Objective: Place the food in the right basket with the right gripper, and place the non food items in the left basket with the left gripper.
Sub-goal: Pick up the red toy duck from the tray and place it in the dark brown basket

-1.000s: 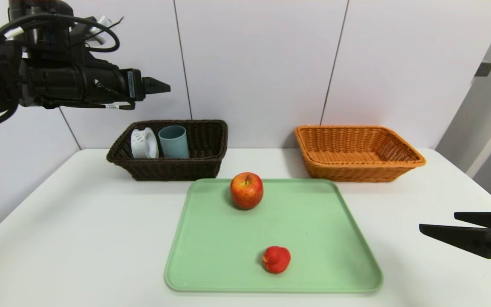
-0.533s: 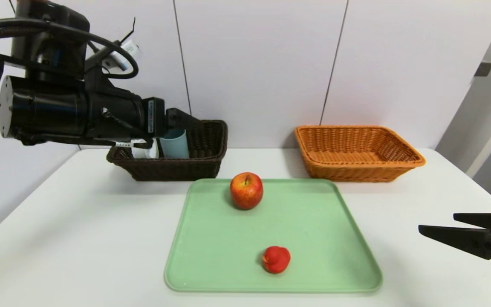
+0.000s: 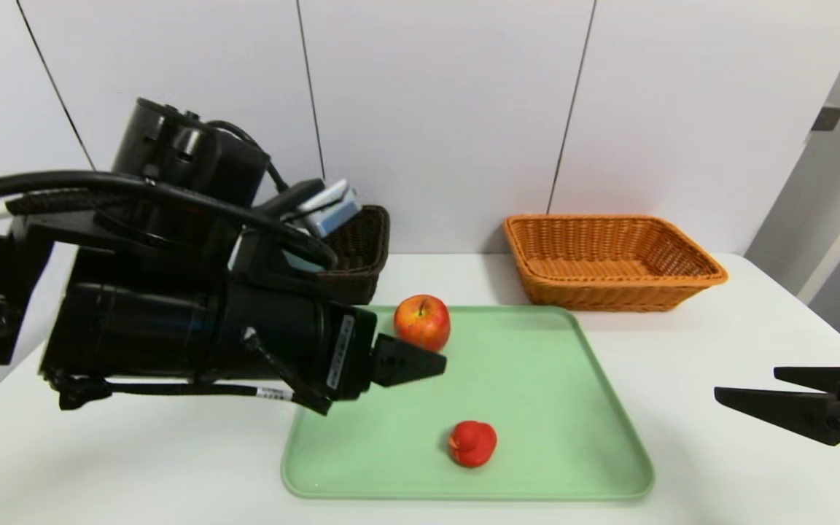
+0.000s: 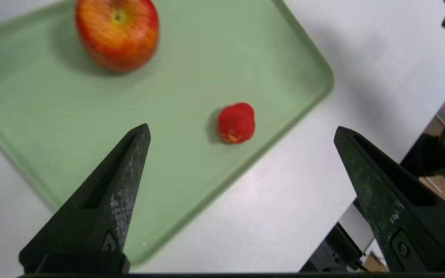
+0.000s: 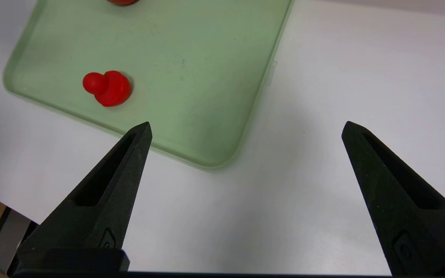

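Tray (image 3: 573,408), green and rectangular, lies flat on the white table (image 3: 135,467) near the middle of the head view. Two items rest on it, well apart from each other: an apple (image 3: 422,324), upright with its stem on top, near the tray's far edge, and a small red duck-shaped toy (image 3: 472,442) near the tray's front edge.

Two baskets stand against the wall behind the tray. The orange basket (image 3: 613,260) sits on the right side with nothing visible inside. The dark brown basket (image 3: 362,251) sits on the left side; the left arm hides most of it, so its contents cannot be read here.

Left gripper (image 3: 420,362) hangs above the tray's left part, pointing forward, to the right and downward. Its tip shows in the head view just below and beside the apple, without touching it. In the left wrist view the two fingers (image 4: 110,200) stand wide apart with nothing between them; the toy and the apple show beyond them on the tray.

Right gripper (image 3: 770,390) is parked well above the right edge of the table, clear of the tray. In the right wrist view its fingers (image 5: 106,197) are spread wide and hold nothing; the tray's near corner and the toy lie beyond them.
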